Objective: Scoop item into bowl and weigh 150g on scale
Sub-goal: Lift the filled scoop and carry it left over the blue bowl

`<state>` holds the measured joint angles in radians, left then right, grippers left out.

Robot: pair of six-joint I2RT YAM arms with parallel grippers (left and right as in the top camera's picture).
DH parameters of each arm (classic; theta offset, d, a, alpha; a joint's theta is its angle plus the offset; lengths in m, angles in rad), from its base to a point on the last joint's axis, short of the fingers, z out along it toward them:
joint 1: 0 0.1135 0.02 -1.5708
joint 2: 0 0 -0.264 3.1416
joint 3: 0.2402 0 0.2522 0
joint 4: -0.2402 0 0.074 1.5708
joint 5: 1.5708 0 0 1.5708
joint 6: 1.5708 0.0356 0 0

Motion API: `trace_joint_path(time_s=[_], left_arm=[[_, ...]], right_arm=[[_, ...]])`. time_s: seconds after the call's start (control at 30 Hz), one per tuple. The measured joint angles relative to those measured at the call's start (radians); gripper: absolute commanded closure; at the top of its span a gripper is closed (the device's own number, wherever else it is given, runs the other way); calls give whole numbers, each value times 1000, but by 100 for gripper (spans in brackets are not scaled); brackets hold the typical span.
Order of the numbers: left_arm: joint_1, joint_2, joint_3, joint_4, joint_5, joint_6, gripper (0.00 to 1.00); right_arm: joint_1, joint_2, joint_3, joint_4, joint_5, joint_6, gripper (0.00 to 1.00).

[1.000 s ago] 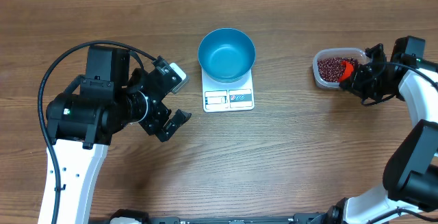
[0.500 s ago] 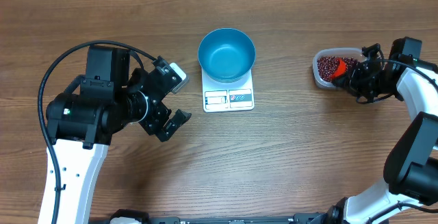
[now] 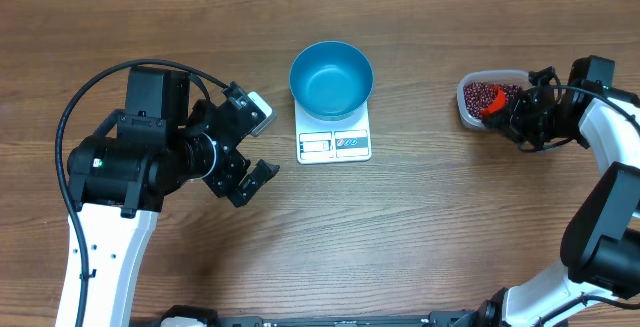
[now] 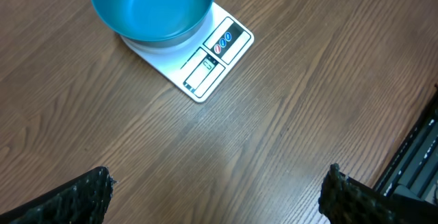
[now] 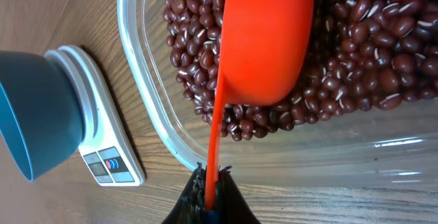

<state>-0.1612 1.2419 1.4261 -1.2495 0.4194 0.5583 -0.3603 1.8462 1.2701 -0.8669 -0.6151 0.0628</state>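
Note:
The blue bowl [image 3: 331, 77] stands on the white scale [image 3: 334, 145] at mid-table and holds nothing; both also show in the left wrist view as bowl [image 4: 150, 8] and scale [image 4: 212, 63]. Red-brown beans [image 3: 480, 94] fill a clear tub [image 3: 467, 113] at the right. My right gripper [image 3: 514, 119] is shut on the thin handle of an orange scoop [image 5: 263, 39], whose cup rests on the beans [image 5: 356, 39] inside the tub [image 5: 147, 107]; the gripper [image 5: 211, 190] sits just outside the tub wall. My left gripper [image 3: 262, 147] hangs open over bare wood left of the scale, nothing between its fingers [image 4: 89, 193].
The tub's rim runs between my right gripper and the beans. In the right wrist view the bowl [image 5: 31, 107] and scale [image 5: 102, 148] lie off to the left. A dark cable strip [image 4: 417, 162] shows at the right edge of the left wrist view.
My right gripper has shifted a little left, carrying the orange scoop leftward within the tub. The left arm has not moved.

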Motion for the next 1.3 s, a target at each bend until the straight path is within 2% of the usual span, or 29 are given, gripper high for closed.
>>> trace_joint_path(time_s=[0.87, 1.3], left_arm=[[0, 0, 0, 0, 0, 0, 0], [0, 0, 0, 0, 0, 0, 0]], right_arm=[[-170, 12, 0, -34, -218, 16, 96], [-182, 12, 0, -57, -332, -16, 96]])
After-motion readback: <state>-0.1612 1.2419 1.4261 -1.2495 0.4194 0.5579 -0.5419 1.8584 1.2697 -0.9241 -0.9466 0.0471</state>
